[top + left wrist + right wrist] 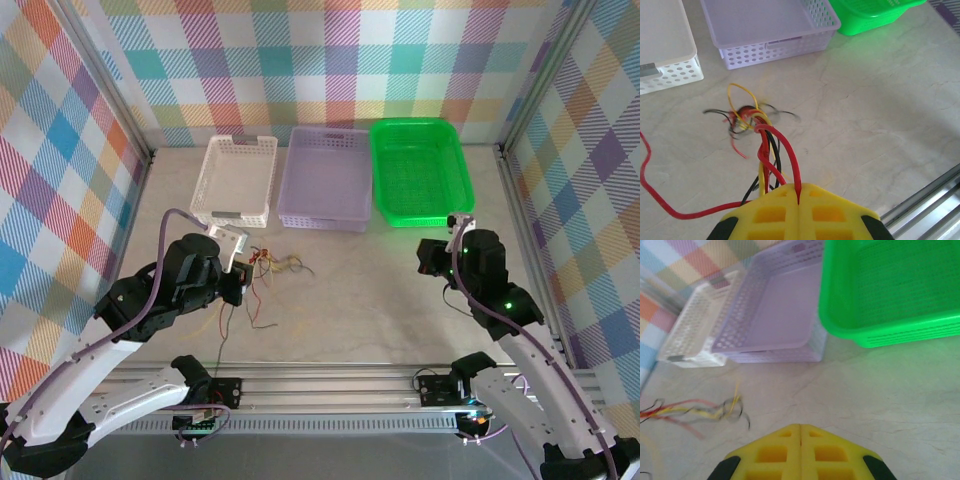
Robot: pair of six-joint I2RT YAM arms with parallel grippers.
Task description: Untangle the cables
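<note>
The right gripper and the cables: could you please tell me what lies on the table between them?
Nothing: in the top external view, bare table separates the right gripper from the cables; the right wrist view agrees.

Three baskets stand side by side at the far end of the pale marbled bench: white, lilac, then green. Plaid walls surround them, and a metal rail runs along the near edge.
</note>
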